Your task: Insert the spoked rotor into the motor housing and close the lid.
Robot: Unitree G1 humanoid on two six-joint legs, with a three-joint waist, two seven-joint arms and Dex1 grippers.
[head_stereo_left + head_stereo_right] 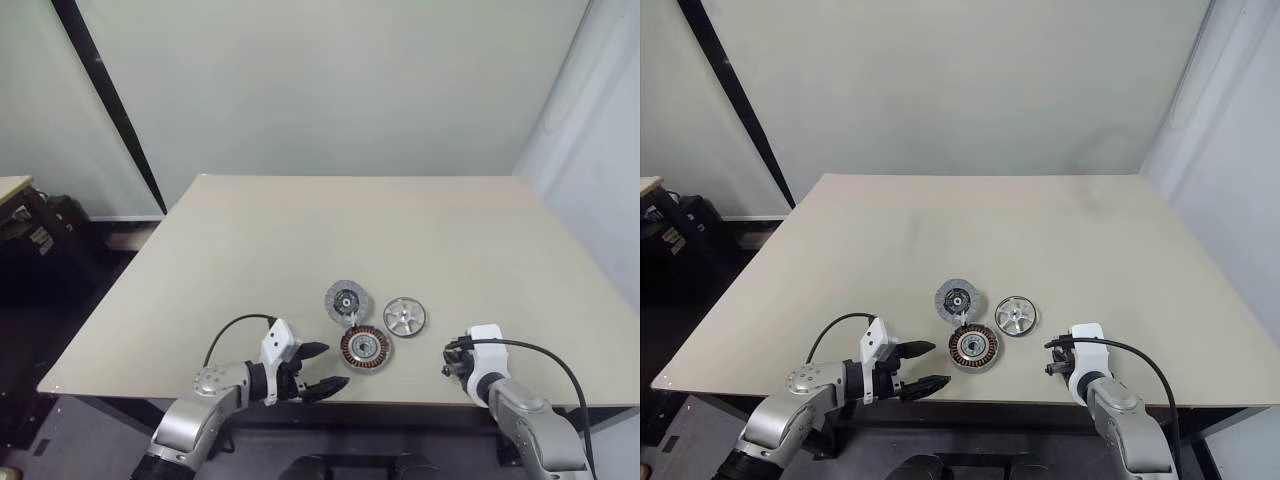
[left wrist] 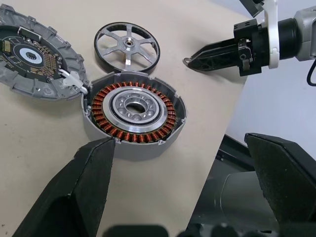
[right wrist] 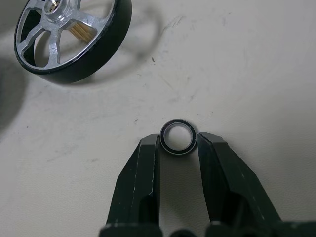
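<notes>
**Right pincer at a small ring, three motor parts in a cluster beyond**

At the near edge of the beige tabletop (image 1: 250,240), the left pincer (image 1: 322,367) has its two black fingers spread wide apart and holds nothing; it points toward the motor housing. The right pincer (image 3: 177,144) sits low at the near right edge, its fingers drawn close on either side of a small dark-rimmed ring (image 3: 178,137) lying on the tabletop, tips just beside or touching it.

The motor housing (image 1: 365,347) lies flat just past the left pincer, copper coils up. The spoked rotor (image 1: 404,316) lies flat on the tabletop beside it, a little farther and to the right, apart from the right pincer. The lid (image 1: 347,301) lies farthest, inner face up, joined to the housing's rim by a small white connector (image 2: 74,79).
</notes>
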